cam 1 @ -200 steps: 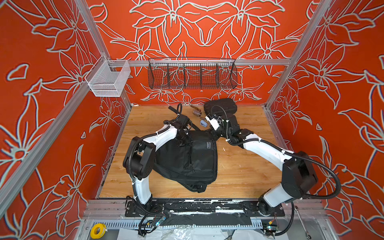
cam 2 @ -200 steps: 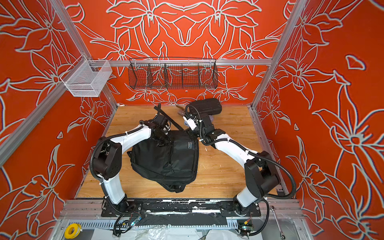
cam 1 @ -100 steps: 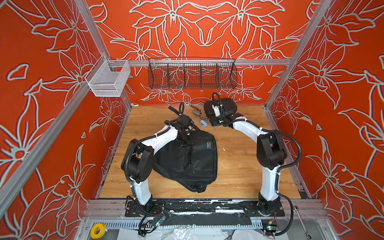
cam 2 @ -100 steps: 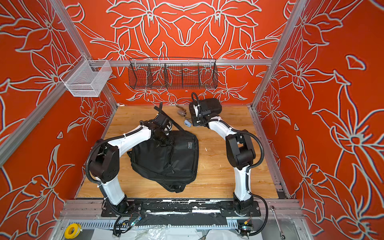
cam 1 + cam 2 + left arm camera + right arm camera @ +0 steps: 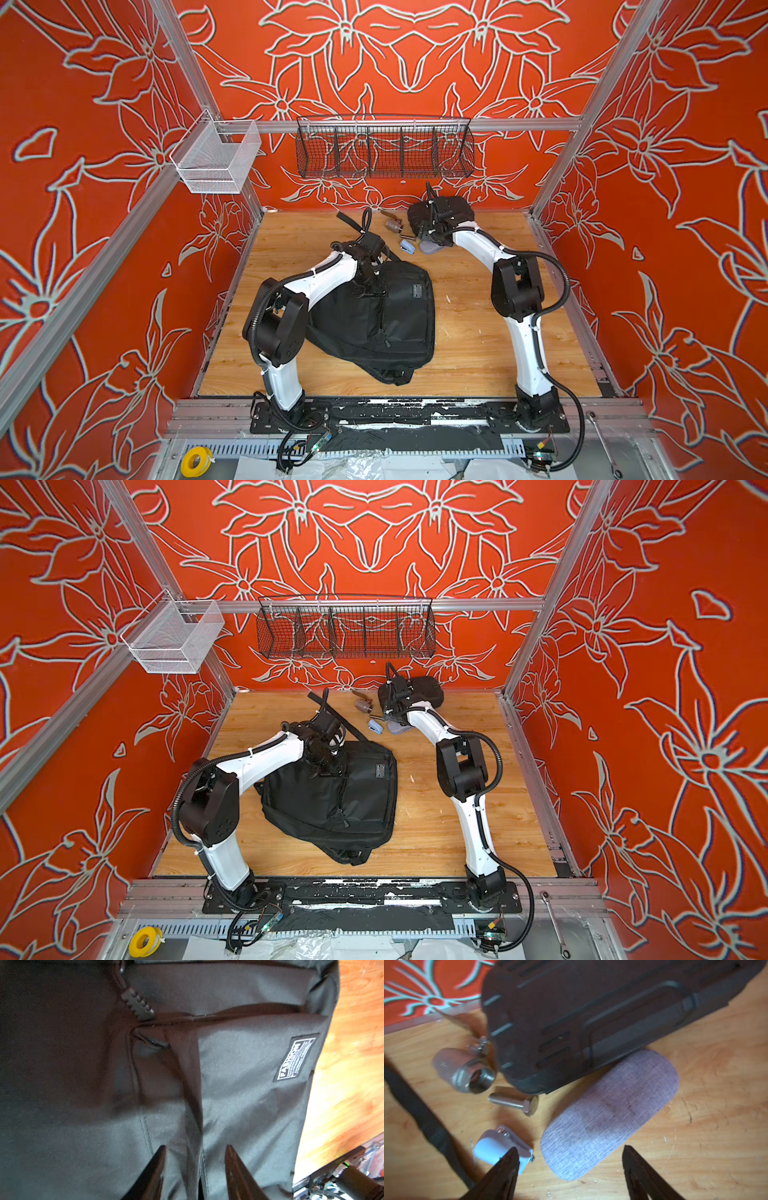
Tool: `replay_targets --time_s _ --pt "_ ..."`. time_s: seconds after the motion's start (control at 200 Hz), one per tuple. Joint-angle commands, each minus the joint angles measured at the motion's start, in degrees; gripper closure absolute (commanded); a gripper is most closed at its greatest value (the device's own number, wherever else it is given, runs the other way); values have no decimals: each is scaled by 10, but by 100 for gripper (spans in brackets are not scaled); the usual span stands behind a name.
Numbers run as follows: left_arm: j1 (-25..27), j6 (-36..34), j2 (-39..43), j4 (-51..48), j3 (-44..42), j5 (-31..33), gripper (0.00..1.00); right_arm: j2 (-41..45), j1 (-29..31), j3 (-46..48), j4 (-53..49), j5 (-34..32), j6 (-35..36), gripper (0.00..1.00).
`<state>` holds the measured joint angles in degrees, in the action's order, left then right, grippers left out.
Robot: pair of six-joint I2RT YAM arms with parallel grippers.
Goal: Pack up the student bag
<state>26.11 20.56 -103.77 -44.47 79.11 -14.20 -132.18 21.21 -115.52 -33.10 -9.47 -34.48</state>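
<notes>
One word, "FASHION", is legible on the label patch (image 5: pixel 296 1057) of the student bag (image 5: pixel 374 316); the smaller print is unreadable. The bag is laid flat at the middle of the tabletop (image 5: pixel 478 332). The left gripper (image 5: pixel 195 1148) is angled down over the bag, fingers parted astride a seam, nothing pinched. The right gripper (image 5: pixel 570 1147) is extended rearward, fingers spread wide over a grey fabric case (image 5: pixel 610 1115).

**White Shells, Black Joints**

The left arm (image 5: pixel 322 279) and right arm (image 5: pixel 473 246) share glossy white link shells, bulky matte black joint housings and ribbed black conduit (image 5: pixel 259 300) tied outside. The left tool (image 5: pixel 195 1147) and right tool (image 5: pixel 570 1147) carry dark, tapering fingers (image 5: pixel 156 1165).
</notes>
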Motion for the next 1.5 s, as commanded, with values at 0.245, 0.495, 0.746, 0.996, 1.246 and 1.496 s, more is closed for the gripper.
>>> replay_targets --time_s 0.245,0.495,0.746,0.996,1.246,1.496 --pt "3 -12 12 -17 -5 23 53 -44 -2 -51 -111 -45 -95 8" --pt "3 -10 4 -24 11 24 53 -106 -3 -124 -126 -56 -83 8" --pt "3 -10 6 -22 16 29 53 -114 -3 -117 -135 -59 -69 15" --pt "3 -11 6 -31 38 35 53 -16 -3 50 -74 -61 -27 32" --pt "6 -11 7 -50 88 40 53 83 6 213 -35 -12 -50 35" --pt "44 -2 -8 -49 128 63 52 173 28 322 4 -6 -103 27"
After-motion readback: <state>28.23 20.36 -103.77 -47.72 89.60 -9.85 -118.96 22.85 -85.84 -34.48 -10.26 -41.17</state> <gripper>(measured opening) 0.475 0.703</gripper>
